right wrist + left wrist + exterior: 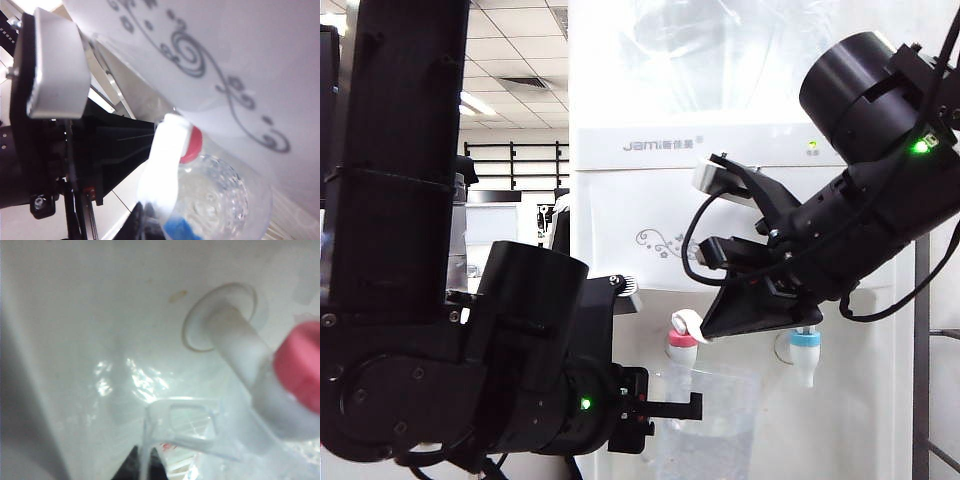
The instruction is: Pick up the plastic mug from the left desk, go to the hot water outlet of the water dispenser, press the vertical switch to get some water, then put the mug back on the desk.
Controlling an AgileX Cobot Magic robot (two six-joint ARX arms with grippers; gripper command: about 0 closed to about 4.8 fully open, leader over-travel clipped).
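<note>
Clear plastic mug sits lower centre under the hot water outlet, left hand pinching its handle; right hand, fingers pressed together, meets the vertical switch; filling step, next hold the press while the mug fills.

From where I stand, the only readable lettering is the grey brand word "Jami" followed by a few small characters too fine to make out, printed on the upper front panel of the water dispenser, left of centre. Below it run grey floral scrolls, which carry no lettering.
</note>
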